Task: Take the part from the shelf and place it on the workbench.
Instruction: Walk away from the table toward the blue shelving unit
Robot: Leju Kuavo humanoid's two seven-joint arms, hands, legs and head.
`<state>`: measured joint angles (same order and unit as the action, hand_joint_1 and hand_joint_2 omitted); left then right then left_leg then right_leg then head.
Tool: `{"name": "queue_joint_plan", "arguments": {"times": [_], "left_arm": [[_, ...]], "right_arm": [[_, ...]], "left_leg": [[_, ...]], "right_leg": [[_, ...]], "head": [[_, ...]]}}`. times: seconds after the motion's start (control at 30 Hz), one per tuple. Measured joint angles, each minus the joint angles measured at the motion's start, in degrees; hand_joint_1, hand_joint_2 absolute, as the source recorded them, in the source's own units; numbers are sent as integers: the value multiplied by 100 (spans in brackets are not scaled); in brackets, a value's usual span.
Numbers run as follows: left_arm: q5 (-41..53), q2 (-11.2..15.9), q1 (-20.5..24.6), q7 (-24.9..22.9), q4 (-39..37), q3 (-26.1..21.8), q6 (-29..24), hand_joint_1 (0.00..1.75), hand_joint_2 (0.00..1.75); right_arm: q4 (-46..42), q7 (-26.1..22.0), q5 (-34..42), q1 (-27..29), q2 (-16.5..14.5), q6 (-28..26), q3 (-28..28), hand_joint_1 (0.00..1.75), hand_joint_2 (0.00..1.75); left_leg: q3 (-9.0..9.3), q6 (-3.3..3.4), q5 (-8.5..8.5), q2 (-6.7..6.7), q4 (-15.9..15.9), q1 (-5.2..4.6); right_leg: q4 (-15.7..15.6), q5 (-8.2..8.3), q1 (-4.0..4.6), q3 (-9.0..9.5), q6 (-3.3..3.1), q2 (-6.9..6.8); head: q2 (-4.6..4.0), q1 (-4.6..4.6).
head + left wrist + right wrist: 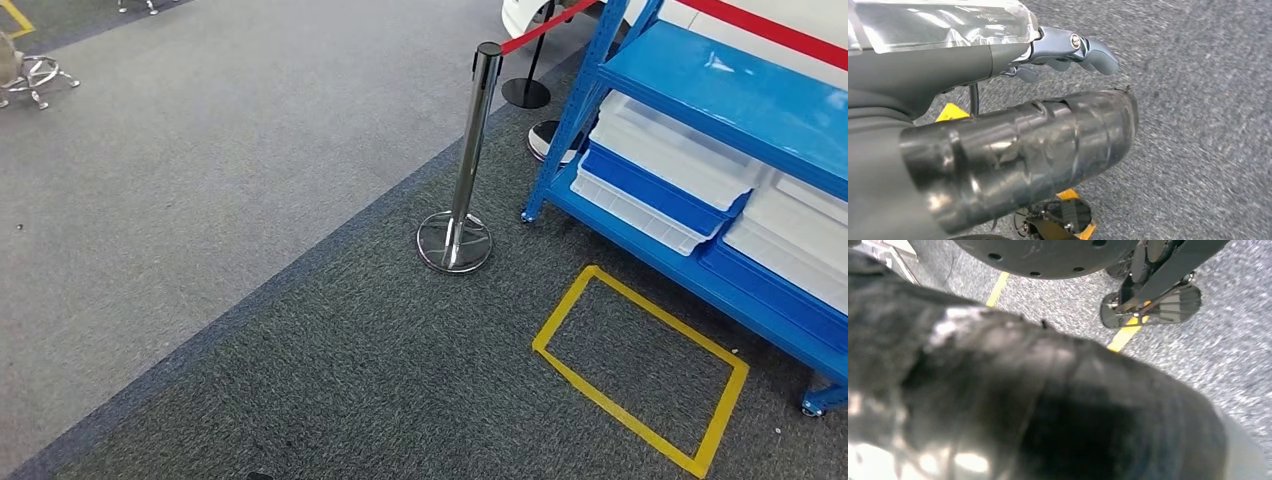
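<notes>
We see our left hand [1018, 150], tape-wrapped, fingers [1098, 50] open, holding nothing; right hand [1048, 405] blurred, grip unclear; blue steel shelf [740, 95] upper right

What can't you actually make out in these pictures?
- Part to fetch: in the head view, the white bins on the blue shelf hide their contents.
- Shelf: cut off by that picture's right edge.
- Right hand: a dark blur; grip unreadable.
- Left hand: mostly thumb; fingers barely seen.
</notes>
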<state>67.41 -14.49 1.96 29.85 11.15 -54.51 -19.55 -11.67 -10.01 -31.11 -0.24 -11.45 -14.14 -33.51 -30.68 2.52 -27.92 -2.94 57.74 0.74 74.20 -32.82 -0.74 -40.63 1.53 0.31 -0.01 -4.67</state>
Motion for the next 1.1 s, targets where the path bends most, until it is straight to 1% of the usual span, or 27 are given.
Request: {"name": "queue_joint_plan", "arguments": {"times": [0.03, 0.1, 0.13, 0.17, 0.23, 0.27, 0.3, 0.33, 0.37, 0.4, 0.43, 0.47, 0.5, 0.53, 0.57, 0.63, 0.67, 0.7, 0.73, 0.77, 0.83, 0.9, 0.93, 0.97, 1.0, 1.03, 1.1], "left_arm": [[0, 0, 5, 1, 0, 0, 1, 0, 0], [0, -3, 12, 4, 0, 0, 3, 0, 0], [0, -4, 13, 8, 0, 0, 5, 0, 0], [0, -7, 15, 12, 0, 0, 7, 0, 0], [0, -10, 22, 20, 0, -1, 11, 0, 0], [0, -10, 29, 25, 0, -1, 13, 0, 0], [0, -11, 33, 31, 0, -2, 14, 0, 0], [0, -10, 35, 36, 0, -2, 15, 0, 0], [0, -9, 33, 39, 0, -2, 15, 0, 0], [0, -8, 26, 41, 0, -3, 16, 0, 0], [0, -6, 15, 40, 0, -5, 16, 0, 0], [0, -4, 4, 39, 0, -7, 16, 0, 0], [0, -3, -4, 38, 0, -8, 16, 0, 0], [0, -2, -6, 37, 0, -9, 16, 0, 0], [0, -2, -6, 36, 0, -9, 16, 0, 0], [1, 1, -4, 33, 0, -14, 17, 0, 0], [1, 2, -1, 33, 0, -17, 18, 0, 0], [1, 2, 6, 32, 0, -19, 19, 0, 0], [2, 2, 16, 32, 0, -20, 19, 0, 0], [1, -1, 23, 33, 0, -21, 19, 0, 0], [3, -2, 25, 34, 0, -25, 19, 0, 0], [4, 0, 13, 36, 0, -30, 19, 0, 0], [4, 1, 7, 36, 0, -32, 19, 0, 0], [4, 2, 2, 36, 0, -34, 19, 0, 0], [4, 2, 2, 36, 0, -35, 19, 0, 0], [4, 2, 5, 37, 0, -37, 19, 0, 0], [5, 1, 11, 40, 0, -38, 19, 0, 0]], "right_arm": [[0, 0, -4, 7, 0, 5, 0, 0, 0], [0, 0, -12, 8, 4, 19, 0, 0, 0], [-1, 0, -16, -1, 7, 26, 0, 0, 0], [-1, 0, -19, -9, 9, 33, 0, 0, 0], [-1, 0, -23, -10, 11, 49, 0, 0, 0], [0, 0, -24, -4, 10, 55, 0, 0, 0], [0, 1, -24, -1, 10, 58, 0, 0, 0], [0, 1, -24, -3, 10, 58, 0, 0, 0], [0, 2, -24, -6, 10, 59, 0, 0, 0], [0, 2, -24, -9, 10, 59, 0, 0, 0], [0, 2, -24, -10, 10, 59, 0, 0, 0], [0, 2, -24, -9, 10, 59, 0, 0, 0], [0, 2, -24, -7, 10, 59, 0, 0, 0], [0, 2, -25, -6, 9, 59, 0, 0, 0], [0, 2, -28, -6, 9, 60, 0, 0, 0], [0, 2, -37, -14, 9, 63, 0, 0, 0], [0, 2, -43, -16, 10, 66, 0, 0, 0], [0, 2, -49, -12, 10, 67, 0, 0, 0], [0, 2, -54, -2, 10, 68, 0, 0, 0], [0, 2, -57, 12, 13, 68, 0, 0, 0], [0, 2, -69, 24, 17, 69, 0, 0, 0], [0, 2, -88, 7, 20, 74, 0, 0, 0], [0, 1, -97, -2, 20, 76, 0, 0, 0], [0, 1, -104, -7, 20, 77, 0, 0, 0], [0, 0, -108, -8, 20, 77, 0, 0, 0], [0, -1, -112, -3, 20, 78, 0, 0, 0], [0, -2, -121, 1, 21, 79, 0, 0, 0]], "left_leg": [[16, -7, -13, -62, 0, -3], [62, -39, -48, -173, 1, -20], [79, -64, -66, -223, 2, -31], [94, -91, -82, -274, 1, -40], [133, -149, -103, -384, -17, -54], [150, -180, -130, -358, 1, -52], [133, -209, -201, -250, 86, -45], [59, -236, -332, -98, 282, -33], [-86, -255, -515, 73, 610, -14], [-279, -272, -707, 180, 1013, -4], [-467, -288, -842, 219, 1385, 2], [-598, -299, -871, 233, 1615, 3], [-634, -305, -773, 240, 1623, 4], [-568, -304, -574, 259, 1405, 6], [-427, -297, -321, 327, 1020, 14], [-178, -272, -20, 553, 346, 30], [-119, -255, 23, 631, 176, 33], [-109, -229, 4, 649, 137, 25], [-104, -194, 15, 601, 118, 22], [-91, -153, 33, 540, 94, 23], [-66, -75, 71, 419, 35, 37], [-58, -34, 75, 282, 16, 34], [-59, -23, 67, 203, 19, 28], [-57, -22, 56, 125, 23, 26], [-51, -24, 43, 50, 27, 24], [-38, -32, 28, -16, 30, 24], [8, -64, -9, -133, 32, 19]], "right_leg": [[-295, 185, 1, 161, -15, -40], [-1118, 512, 55, 595, -92, -298], [-1397, 586, 92, 734, -139, -406], [-1532, 594, 125, 791, -178, -477], [-1568, 590, 139, 784, -240, -377], [-1596, 606, 122, 801, -267, -313], [-1628, 627, 99, 823, -301, -248], [-1658, 651, 73, 843, -330, -187], [-1668, 665, 58, 851, -350, -125], [-1668, 670, 51, 848, -365, -55], [-1664, 670, 50, 847, -372, 23], [-1659, 668, 50, 850, -376, 107], [-1649, 664, 49, 856, -373, 194], [-1633, 656, 46, 863, -364, 279], [-1608, 641, 41, 863, -348, 362], [-1532, 604, 47, 828, -294, 502], [-1501, 592, 49, 798, -261, 557], [-1488, 592, 47, 771, -225, 609], [-1489, 598, 38, 750, -184, 663], [-1480, 595, 29, 741, -152, 650], [-1265, 452, 31, 646, -94, 411], [-640, 111, 26, 346, -49, 109], [-276, -45, 14, 161, -30, 51], [-33, -108, 2, 37, -16, 28], [27, -69, -6, 3, -10, 11], [-143, 77, -10, 90, -13, -16], [-916, 444, 16, 490, -64, -215]], "head": [[-1, 1], [-1, 0], [-1, 1], [0, 1], [1, 2], [1, 2], [1, 3], [1, 4], [1, 5], [1, 7], [0, 7], [0, 7], [0, 7], [0, 7], [0, 7], [0, 5], [0, 5], [0, 4], [0, 5], [0, 5], [-1, -4], [-1, -14], [0, -14], [0, -14], [-1, -14], [0, -14], [-1, -13]]}}
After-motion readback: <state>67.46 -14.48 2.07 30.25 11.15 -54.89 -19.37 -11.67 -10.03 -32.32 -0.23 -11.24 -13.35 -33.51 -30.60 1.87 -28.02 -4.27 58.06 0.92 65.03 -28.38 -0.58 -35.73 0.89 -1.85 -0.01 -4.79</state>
